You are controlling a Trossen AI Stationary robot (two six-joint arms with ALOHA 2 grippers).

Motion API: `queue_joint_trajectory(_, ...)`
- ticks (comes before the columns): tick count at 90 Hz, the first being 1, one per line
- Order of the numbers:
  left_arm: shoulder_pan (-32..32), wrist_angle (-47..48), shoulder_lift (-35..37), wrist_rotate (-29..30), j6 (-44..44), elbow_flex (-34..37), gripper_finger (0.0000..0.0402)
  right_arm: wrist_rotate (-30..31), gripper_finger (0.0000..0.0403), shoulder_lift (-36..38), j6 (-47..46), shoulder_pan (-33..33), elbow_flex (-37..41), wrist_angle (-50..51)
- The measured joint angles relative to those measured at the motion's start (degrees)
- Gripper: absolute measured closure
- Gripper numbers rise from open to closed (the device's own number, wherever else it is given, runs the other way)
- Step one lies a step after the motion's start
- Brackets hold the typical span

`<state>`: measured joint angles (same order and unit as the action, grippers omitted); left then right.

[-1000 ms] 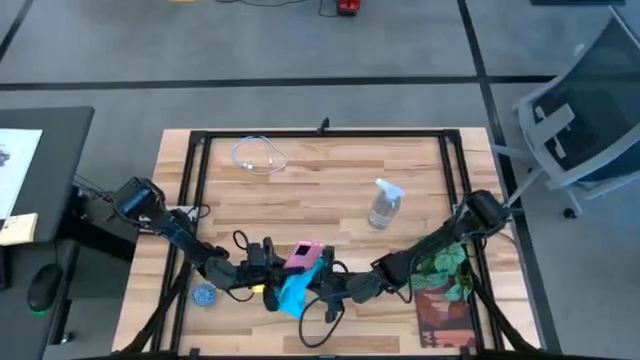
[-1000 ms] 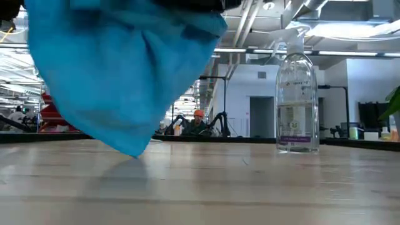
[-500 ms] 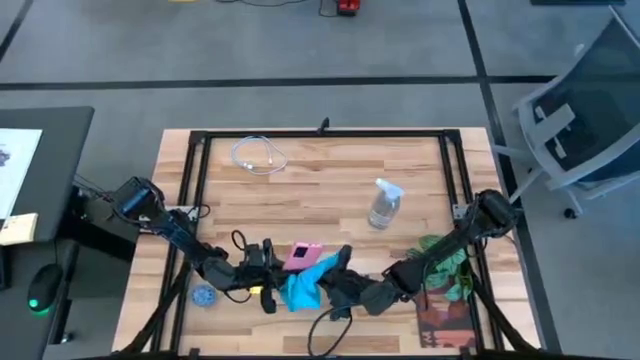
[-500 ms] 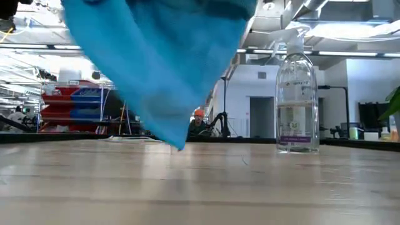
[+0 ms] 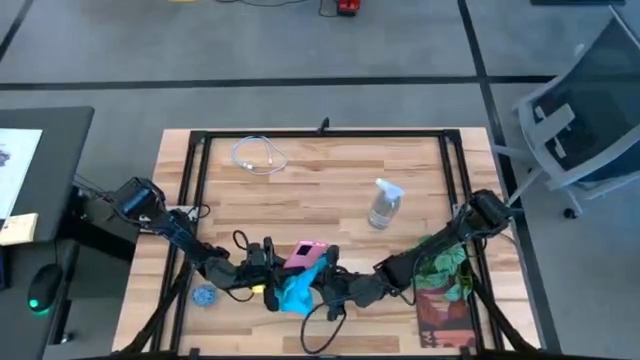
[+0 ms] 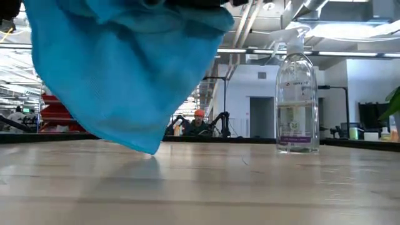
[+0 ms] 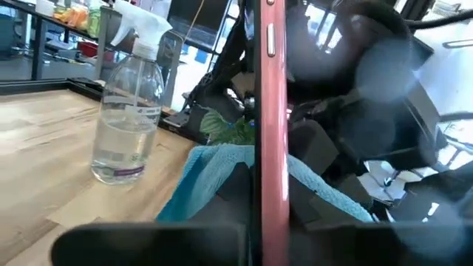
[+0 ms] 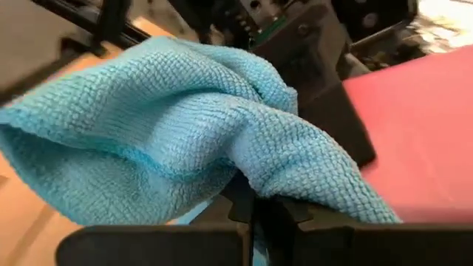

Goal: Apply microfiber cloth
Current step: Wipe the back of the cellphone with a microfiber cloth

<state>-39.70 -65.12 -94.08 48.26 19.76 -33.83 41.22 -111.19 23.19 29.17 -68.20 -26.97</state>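
Now right hand (image 5: 318, 283) pinching microfiber cloth (image 5: 297, 290), swung back left; left hand (image 5: 268, 262) clamps pink phone (image 5: 306, 254).

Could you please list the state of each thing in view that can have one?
microfiber cloth: bunched, hanging above the table.
right gripper: shut on the microfiber cloth.
left gripper: holds the pink-cased phone on edge.
spray bottle: upright, part filled with clear liquid.
white cable: loosely coiled, lying flat.
blue disc: flat on the table.

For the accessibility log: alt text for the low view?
A bright sky-blue microfiber cloth hangs from above at left, its lowest corner at the wooden tabletop. A clear plastic spray bottle stands upright at right.
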Motion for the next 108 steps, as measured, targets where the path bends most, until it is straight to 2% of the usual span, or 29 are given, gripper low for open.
queue_joint_trajectory(21,-0.15,2.47,0.07,-0.46,2.44,-0.10,0.0399,15.63,0.0403,4.48,8.29,3.28,0.13,0.09)
queue_joint_trajectory(38,-0.24,2.90,0.07,-1.27,3.27,-0.09,0.0399,17.47,0.0403,7.78,9.23,2.69,0.13,-1.76)
queue_joint_trajectory(44,-0.24,3.13,0.07,-1.28,3.31,-0.08,0.0399,14.87,0.0403,7.86,9.70,1.73,0.13,-2.47)
queue_joint_trajectory(61,-0.37,4.73,-0.02,-2.16,3.58,-0.06,0.0399,-1.95,0.0403,7.25,2.63,-2.21,-0.09,-2.48)
queue_joint_trajectory(74,-0.33,4.98,-0.04,-2.07,3.52,0.03,0.0399,-8.95,0.0403,6.94,0.68,-3.06,-0.04,0.68)
queue_joint_trajectory(97,0.03,4.94,-0.04,-1.24,4.51,-0.20,0.0399,-11.04,0.0403,7.27,2.55,-1.64,-1.21,2.01)
queue_joint_trajectory(108,0.28,6.35,-0.02,-0.08,4.64,-1.12,0.0399,-9.69,0.0403,7.27,4.94,-1.75,-2.92,1.51)
